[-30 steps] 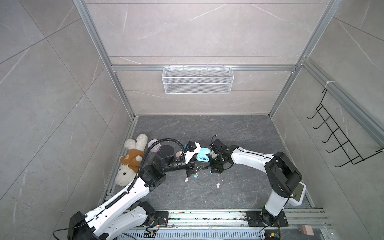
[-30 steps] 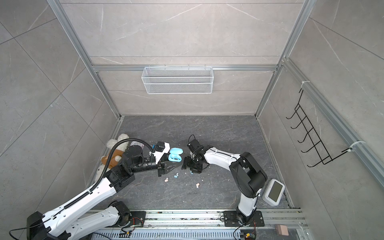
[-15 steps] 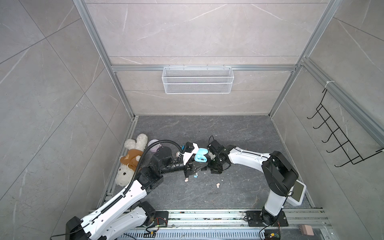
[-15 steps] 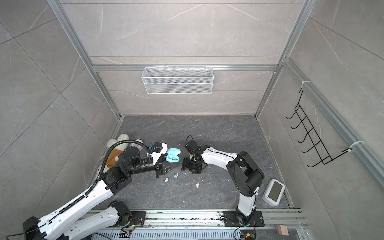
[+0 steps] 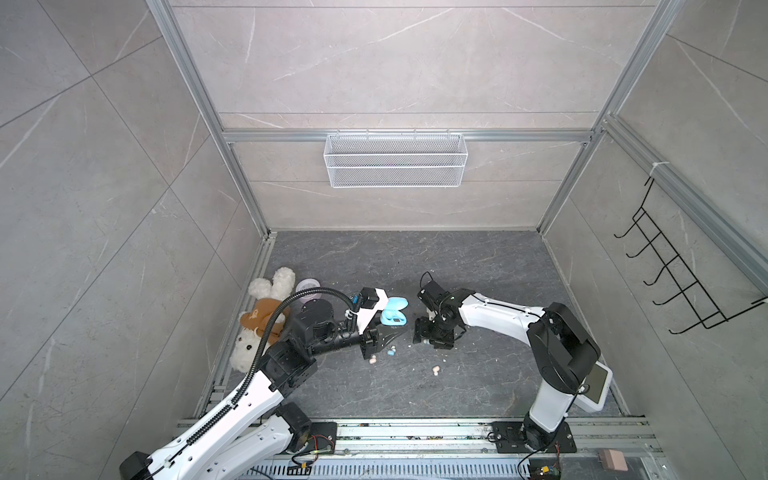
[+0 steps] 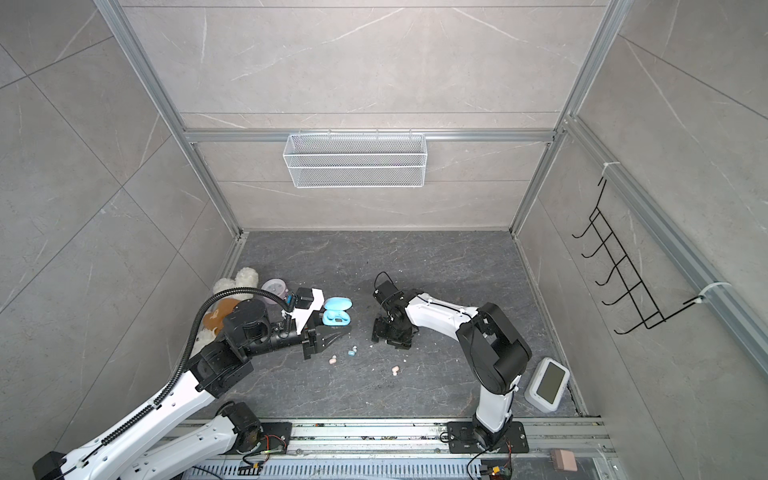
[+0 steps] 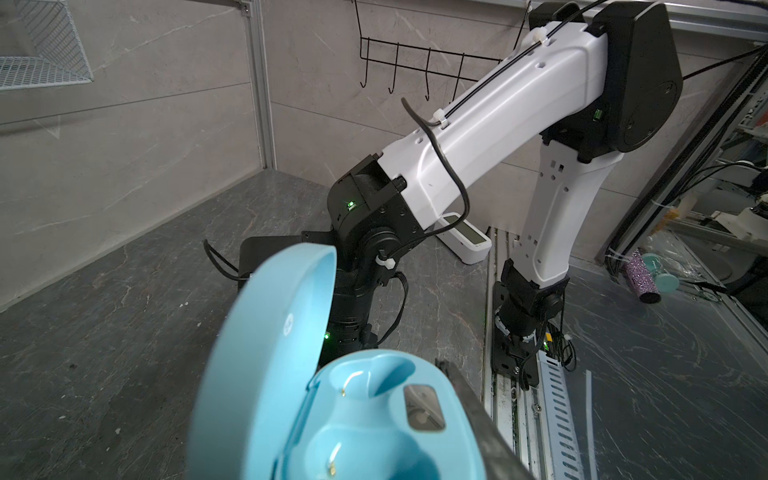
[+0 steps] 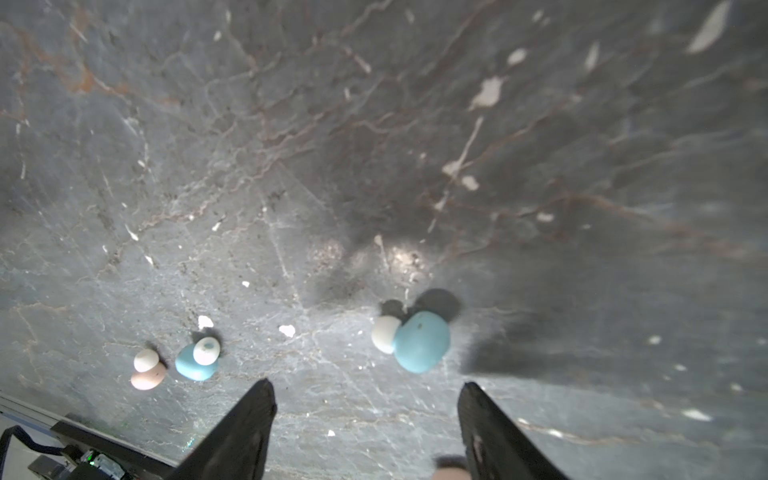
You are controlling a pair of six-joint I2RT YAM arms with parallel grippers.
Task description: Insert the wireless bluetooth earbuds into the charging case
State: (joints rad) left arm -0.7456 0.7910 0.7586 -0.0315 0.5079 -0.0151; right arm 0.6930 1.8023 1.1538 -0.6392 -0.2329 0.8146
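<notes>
Though amid earbuds (image 8: 422, 340), mere white debris (image 8: 286, 330).

The light-blue charging case (image 7: 365, 415), near the table's (image 5: 478, 270) middle, is open, lid tilted back, its 2 sockets empty. White-tipped on the table: a lone blue earbud (image 8: 422, 343); a second blue earbud (image 8: 193, 365) just beside a pink earbud (image 8: 147, 376); the other pink earbud (image 5: 436, 369) nearer the front edge.

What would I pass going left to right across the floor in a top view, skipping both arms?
plush toy → lilac case → peach-pink earbud → light blue earbud → second peach-pink earbud → white display unit
</notes>
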